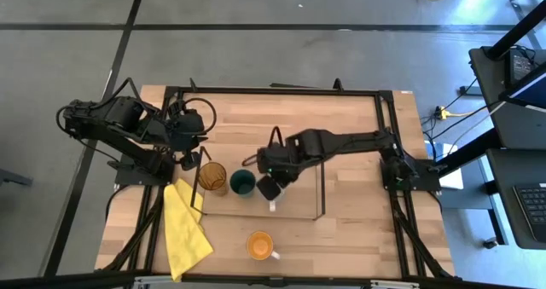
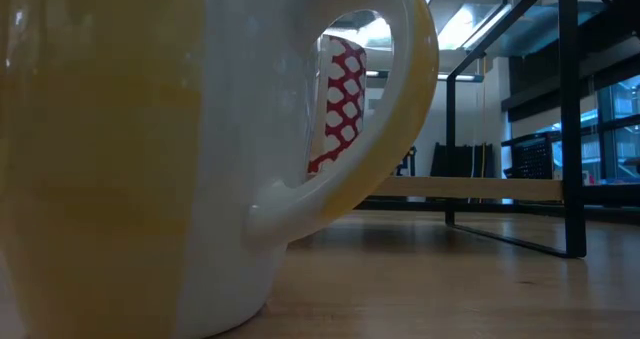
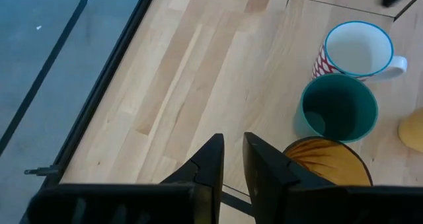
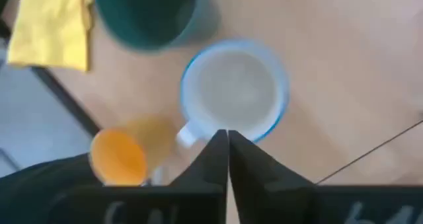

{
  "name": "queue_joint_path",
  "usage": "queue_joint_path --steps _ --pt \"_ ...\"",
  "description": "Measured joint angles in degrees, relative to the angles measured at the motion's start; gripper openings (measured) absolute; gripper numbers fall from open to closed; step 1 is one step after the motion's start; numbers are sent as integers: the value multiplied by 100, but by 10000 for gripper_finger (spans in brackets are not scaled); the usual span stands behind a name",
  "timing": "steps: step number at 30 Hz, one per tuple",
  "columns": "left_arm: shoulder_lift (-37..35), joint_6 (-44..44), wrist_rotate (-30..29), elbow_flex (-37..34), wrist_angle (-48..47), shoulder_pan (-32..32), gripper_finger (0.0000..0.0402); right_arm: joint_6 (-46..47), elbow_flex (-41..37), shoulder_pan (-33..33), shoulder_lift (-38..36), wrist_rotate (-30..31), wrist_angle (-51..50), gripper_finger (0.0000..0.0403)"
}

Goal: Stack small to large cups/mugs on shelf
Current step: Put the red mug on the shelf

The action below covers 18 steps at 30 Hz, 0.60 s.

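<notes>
Three vessels stand in a row on the shelf (image 1: 294, 205): an amber tumbler (image 1: 212, 179), a dark green cup (image 1: 242, 183) and a white mug (image 4: 234, 92) with a blue rim and a red dotted outside (image 2: 340, 99). My right gripper (image 4: 227, 141) hangs shut above the white mug's rim, with nothing between its fingers. An orange mug (image 1: 260, 245) stands on the table in front of the shelf. My left gripper (image 3: 232, 154) waits over the shelf's left end beside the tumbler (image 3: 327, 161), its fingers almost together and holding nothing.
A yellow cloth (image 1: 183, 229) lies on the table near the front left corner. Thin black wire frames (image 1: 322, 191) stand upright at both ends of the shelf. Bare shelf board lies to the right of the white mug.
</notes>
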Motion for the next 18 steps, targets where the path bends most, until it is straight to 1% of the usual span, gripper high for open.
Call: queue_joint_path --steps 1,3,6,12,16,18 --pt "1 -1 -2 0 4 1 51 127 -1 76 -2 -65 16 8" --pt "-1 -3 -2 0 11 0 51 409 -7 224 7 -205 20 11" --pt "-1 1 -2 0 95 -1 51 834 -7 441 7 -222 36 9" --pt "0 5 -2 0 279 -1 51 1718 -18 771 7 110 71 7" --pt "0 70 59 0 265 1 51 2206 -178 906 16 344 279 4" --pt "1 156 94 0 257 -1 51 2380 -312 938 3 418 537 5"
